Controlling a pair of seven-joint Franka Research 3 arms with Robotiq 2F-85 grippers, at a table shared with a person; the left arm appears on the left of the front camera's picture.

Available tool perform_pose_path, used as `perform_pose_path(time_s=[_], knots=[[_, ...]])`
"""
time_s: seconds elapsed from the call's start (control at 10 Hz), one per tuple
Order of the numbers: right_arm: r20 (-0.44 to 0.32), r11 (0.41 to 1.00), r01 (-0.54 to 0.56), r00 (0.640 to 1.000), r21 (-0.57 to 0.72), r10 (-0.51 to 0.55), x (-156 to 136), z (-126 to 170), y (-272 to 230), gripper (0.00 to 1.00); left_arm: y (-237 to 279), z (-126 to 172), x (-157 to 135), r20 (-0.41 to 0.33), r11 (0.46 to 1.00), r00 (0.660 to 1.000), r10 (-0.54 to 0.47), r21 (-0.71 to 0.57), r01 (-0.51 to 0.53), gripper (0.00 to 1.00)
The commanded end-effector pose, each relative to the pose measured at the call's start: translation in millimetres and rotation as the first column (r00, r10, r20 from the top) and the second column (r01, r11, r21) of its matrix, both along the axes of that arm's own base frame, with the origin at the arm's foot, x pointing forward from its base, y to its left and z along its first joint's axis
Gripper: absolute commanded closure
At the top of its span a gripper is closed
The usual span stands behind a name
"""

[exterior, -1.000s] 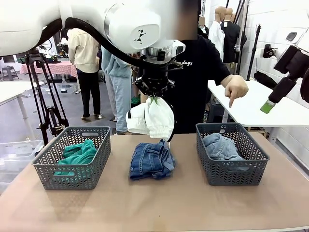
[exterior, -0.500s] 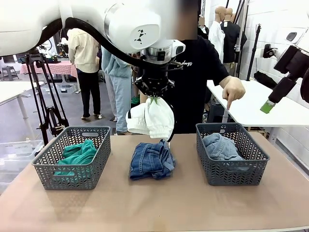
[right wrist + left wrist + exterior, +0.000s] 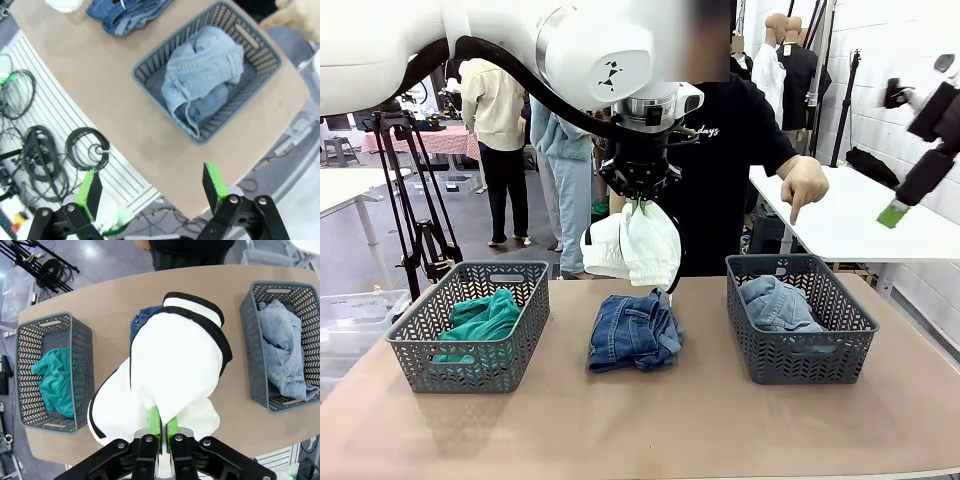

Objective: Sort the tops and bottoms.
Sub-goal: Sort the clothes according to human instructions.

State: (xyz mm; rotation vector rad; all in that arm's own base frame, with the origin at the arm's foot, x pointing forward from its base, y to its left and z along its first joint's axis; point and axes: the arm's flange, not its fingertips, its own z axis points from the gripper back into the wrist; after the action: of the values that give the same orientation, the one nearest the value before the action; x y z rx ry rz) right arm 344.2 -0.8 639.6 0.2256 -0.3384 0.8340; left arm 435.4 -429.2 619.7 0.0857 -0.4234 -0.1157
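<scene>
Brown tabletop (image 3: 720,430) fills the foreground, with a person standing at its far side. The left gripper (image 3: 640,195) hangs above the table's middle. Its jaws are pinched tight on the white garment with black edging (image 3: 632,245), which droops in a bunch from the green pads. Straight below this gripper, the darker-blue denim (image 3: 633,332) lies folded on the bare table. Below and to its left, the left basket (image 3: 470,362) holds the teal-green garment (image 3: 480,318). Below and to its right, the right basket (image 3: 800,358) holds the pale-blue denim (image 3: 775,303). The person's hand (image 3: 807,183) points a finger down over that basket's far rim. The right gripper (image 3: 150,175) is raised off the table's right edge. Its jaws are spread wide and hold nothing, and the right basket lies beneath and ahead of its fingers.
</scene>
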Motion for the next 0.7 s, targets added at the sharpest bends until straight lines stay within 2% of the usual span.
perform_pose_path(time_s=[0.0,0.2,0.3,0.6], knots=[[-0.025,0.998,0.042,0.999,-0.043,-0.043,-26.9,-4.2,-15.1,0.00,1.9,3.5,-1.3,0.007,1.000,1.000,0.002,0.012,-0.003,1.00],[-0.022,0.998,0.060,0.998,-0.014,-0.061,-30.5,-4.6,-24.1,0.00,0.0,0.0,0.0,0.000,1.000,1.000,0.000,0.000,0.000,1.00],[-0.009,0.999,0.028,1.000,-0.025,-0.028,-25.4,5.0,-18.8,0.00,-16.1,-1.1,7.1,0.011,0.998,1.000,-0.029,-0.047,0.029,1.00],[-0.009,0.999,0.028,1.000,-0.025,-0.028,-25.4,5.0,-18.8,0.00,-85.8,-2.2,26.9,0.047,0.980,0.991,-0.123,-0.150,0.129,1.00]])
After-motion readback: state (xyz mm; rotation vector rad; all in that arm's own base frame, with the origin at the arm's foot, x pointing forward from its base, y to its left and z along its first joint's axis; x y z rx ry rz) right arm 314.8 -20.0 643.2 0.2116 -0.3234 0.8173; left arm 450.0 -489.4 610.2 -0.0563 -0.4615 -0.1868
